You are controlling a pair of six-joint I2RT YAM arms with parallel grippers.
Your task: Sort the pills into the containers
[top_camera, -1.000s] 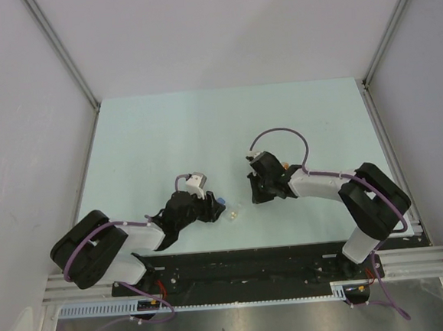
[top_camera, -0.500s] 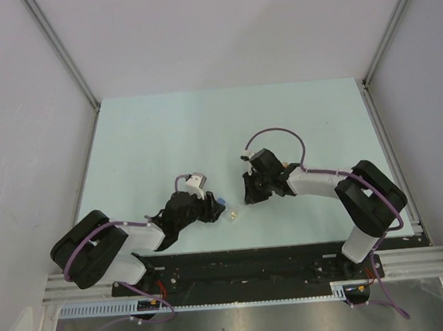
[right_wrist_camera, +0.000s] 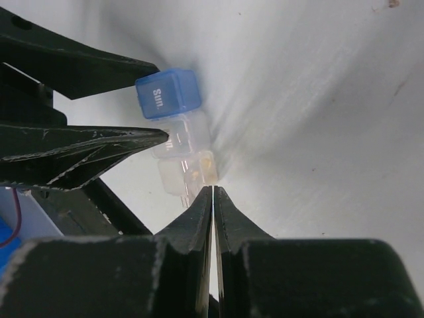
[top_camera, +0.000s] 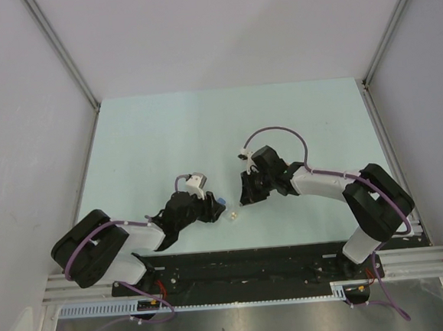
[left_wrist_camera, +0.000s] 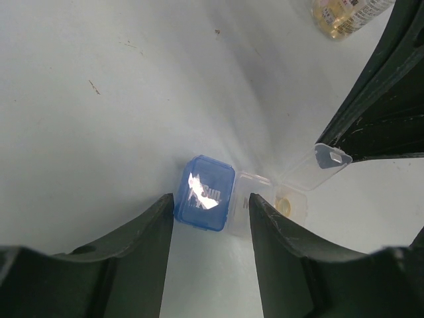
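The pale green worktop (top_camera: 165, 131) is smooth and matt, with a few dark specks. The left arm (top_camera: 127, 238) lies low and folded at the near left, reaching right. The right arm (top_camera: 322, 182) bends in from the near right, its wrist tipped down toward the middle.

The left pincer (left_wrist_camera: 211, 199) has 2 black, wedge-shaped fingers. They are closed on a small pill box (right_wrist_camera: 182, 142) near the middle of the worktop, 1 finger on each side. The right pincer (right_wrist_camera: 212, 191) is fully closed, and its tips sit at the edge of the box's open end cell.

A clear jar (left_wrist_camera: 341, 10) with an orange-tan tint is cut off by the left wrist view's edge, apart from the box.

The box is clear glossy plastic in square cells. It has 1 blue cap (right_wrist_camera: 169, 93) marked "Sun" and 1 thin flip lid (left_wrist_camera: 318, 165) raised. A few tan pills lie in the open cell.
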